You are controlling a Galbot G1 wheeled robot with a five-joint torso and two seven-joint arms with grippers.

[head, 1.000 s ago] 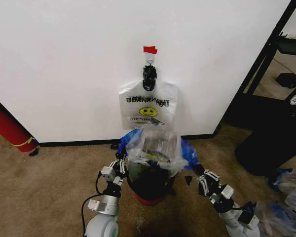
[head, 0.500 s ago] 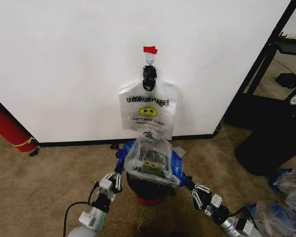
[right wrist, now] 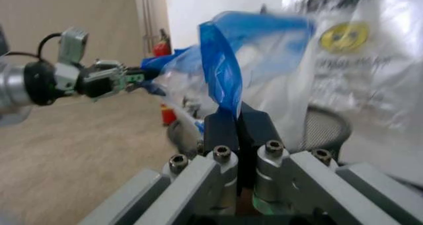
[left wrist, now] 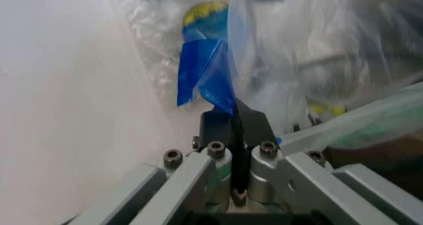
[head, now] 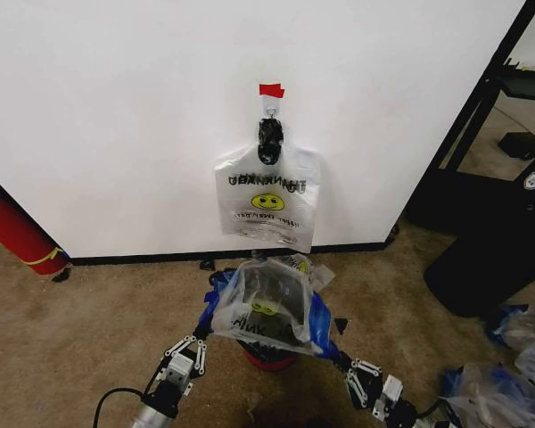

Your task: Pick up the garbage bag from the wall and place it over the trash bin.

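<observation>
Holding the garbage bag [head: 269, 308] stretched over the trash bin [head: 266, 353] — both grippers pinch a blue handle.

The left gripper [left wrist: 233, 118] is clamped tight on a blue patch of the bag, its jaws pressed together with the plastic between them; the right gripper [right wrist: 237, 121] grips the other blue handle the same way. In the head view they sit low on either side of the bin, left gripper [head: 199, 337] and right gripper [head: 341, 360], with the bag's mouth spread between them and draped across the bin's top. A second smiley bag [head: 268, 198] hangs from the hook on the wall [head: 116, 116] behind. The bag is off the wall and covering the bin — what seems left is seating its rim and letting go.
</observation>
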